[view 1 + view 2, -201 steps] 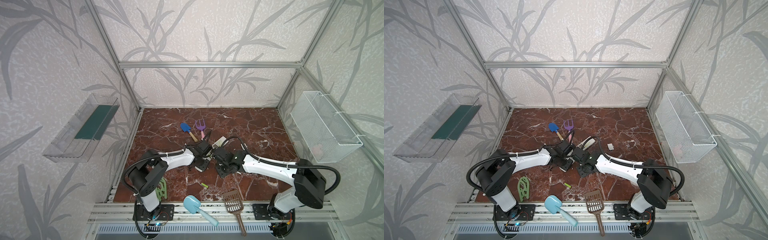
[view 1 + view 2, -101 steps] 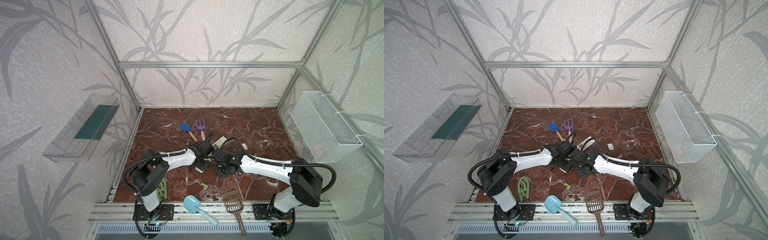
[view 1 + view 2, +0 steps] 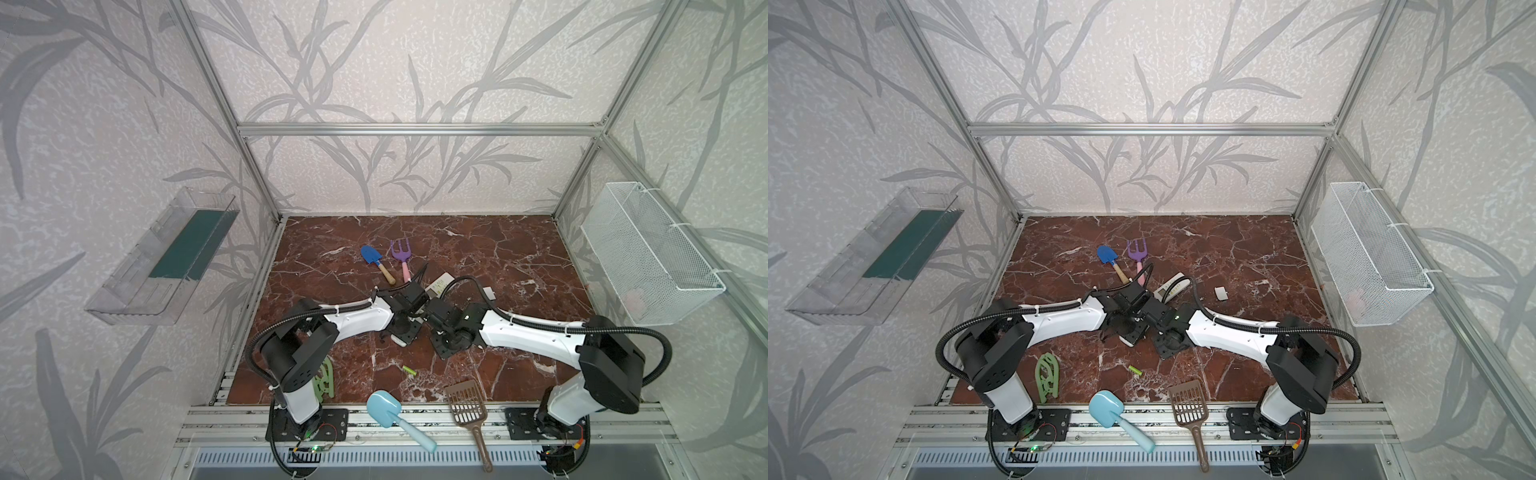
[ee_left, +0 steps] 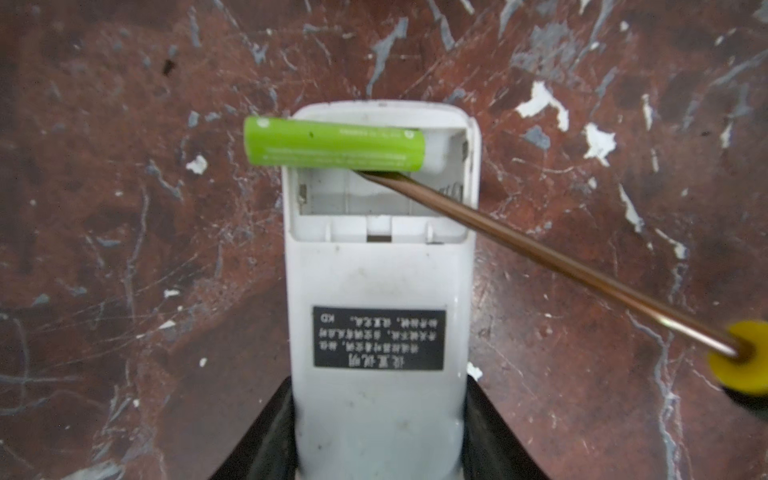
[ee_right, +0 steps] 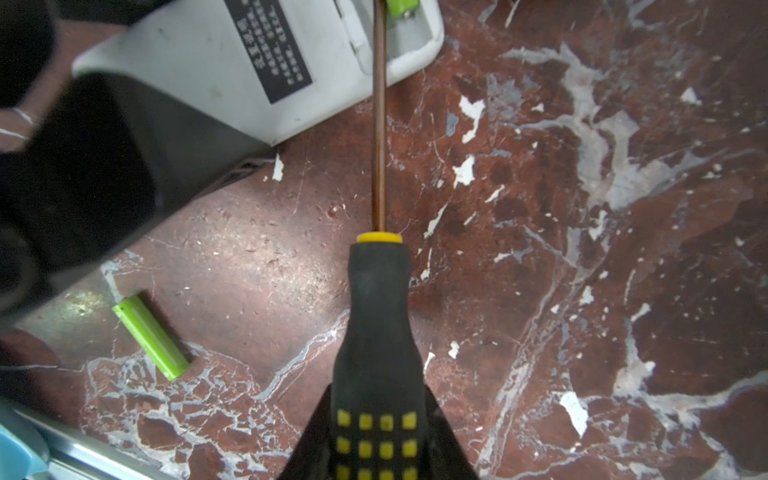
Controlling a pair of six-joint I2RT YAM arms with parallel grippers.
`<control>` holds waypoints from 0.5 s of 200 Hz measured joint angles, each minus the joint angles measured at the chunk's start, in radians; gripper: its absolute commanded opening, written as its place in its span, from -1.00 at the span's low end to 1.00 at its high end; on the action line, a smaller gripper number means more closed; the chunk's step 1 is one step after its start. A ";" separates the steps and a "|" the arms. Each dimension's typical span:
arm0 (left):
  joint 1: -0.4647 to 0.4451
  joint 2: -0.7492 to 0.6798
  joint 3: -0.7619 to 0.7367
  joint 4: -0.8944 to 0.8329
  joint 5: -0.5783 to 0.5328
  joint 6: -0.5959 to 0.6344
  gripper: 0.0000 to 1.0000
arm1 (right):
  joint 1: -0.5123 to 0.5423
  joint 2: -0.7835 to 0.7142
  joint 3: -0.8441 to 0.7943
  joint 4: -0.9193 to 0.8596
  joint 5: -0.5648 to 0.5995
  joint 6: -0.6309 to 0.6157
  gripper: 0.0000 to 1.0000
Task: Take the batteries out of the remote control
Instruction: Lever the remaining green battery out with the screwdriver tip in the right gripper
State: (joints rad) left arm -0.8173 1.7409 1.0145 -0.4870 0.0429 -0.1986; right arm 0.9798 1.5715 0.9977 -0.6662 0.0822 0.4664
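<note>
**Left wrist view catches a lifted battery (image 4: 334,143) at the end of the open remote control (image 4: 374,332)**

Seen from the left wrist, the left gripper (image 4: 378,440) is clamped on the white remote control. The remote lies back side up with its bay uncovered. The lime-green lifted battery sits crosswise at the bay's far end, with one end overhanging the remote's edge. The shaft of the screwdriver (image 4: 540,253) slants into the bay, its tip under that cell. The slot beside it is empty.

The right wrist view adds what the left one lacks. It shows the right gripper (image 5: 378,440) closed around the screwdriver's black-and-yellow handle. It also shows a loose battery (image 5: 151,336) lying on the marble table (image 5: 582,249), apart from the remote.

Both top views place that loose battery (image 3: 409,370) (image 3: 1135,370) alone toward the front edge. There the arms hide the bay.
</note>
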 measured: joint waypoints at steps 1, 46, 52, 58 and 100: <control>0.000 0.000 0.000 -0.002 0.000 0.000 -0.18 | 0.000 0.000 0.000 -0.001 0.000 -0.001 -1.00; -0.007 0.001 0.011 -0.035 0.000 0.005 -0.19 | -0.004 -0.007 0.005 -0.024 0.015 -0.023 -1.00; -0.007 0.001 0.012 -0.037 0.000 0.005 -0.18 | -0.004 -0.009 0.005 -0.026 0.016 -0.026 -1.00; -0.007 0.001 0.012 -0.039 0.001 0.006 -0.19 | -0.005 -0.011 0.005 -0.027 0.016 -0.029 -1.00; -0.008 0.001 0.013 -0.046 0.001 0.013 -0.18 | -0.006 -0.018 0.010 -0.043 0.019 -0.045 -1.00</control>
State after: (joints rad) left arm -0.8249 1.7416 1.0279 -0.5331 0.0441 -0.1860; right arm 0.9733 1.5532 1.0073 -0.7094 0.1013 0.4217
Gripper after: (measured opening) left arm 0.524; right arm 0.278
